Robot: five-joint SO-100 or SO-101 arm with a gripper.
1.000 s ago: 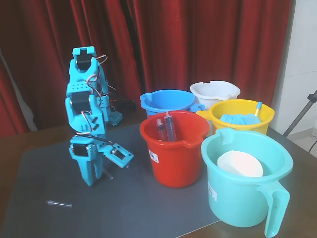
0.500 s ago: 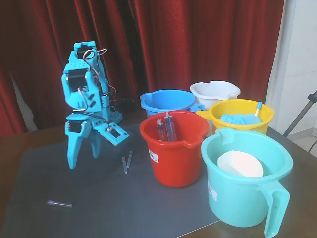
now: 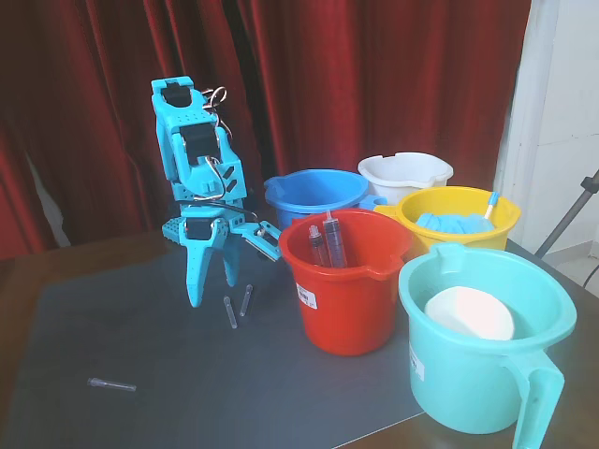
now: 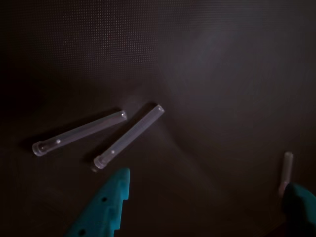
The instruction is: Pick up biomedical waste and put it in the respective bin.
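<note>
Two thin clear tubes lie side by side on the grey mat (image 3: 140, 327), one (image 3: 229, 311) just left of the other (image 3: 246, 299). In the wrist view they are the left tube (image 4: 79, 133) and the right tube (image 4: 129, 136). My turquoise gripper (image 3: 212, 292) points down, open and empty, just left of and above them. In the wrist view the gripper (image 4: 207, 177) shows one finger (image 4: 106, 207) just below the pair. A third tube (image 4: 285, 170) lies by the other finger (image 4: 301, 207). That same tube (image 3: 112, 384) lies alone at the mat's front left.
Several buckets crowd the right side. A red one (image 3: 346, 309) holding dark syringes (image 3: 328, 241) is nearest the tubes. A blue bucket (image 3: 290, 208), a white one (image 3: 402, 170), a yellow one (image 3: 412, 213) and a teal one (image 3: 468, 393) stand around it. A red curtain hangs behind.
</note>
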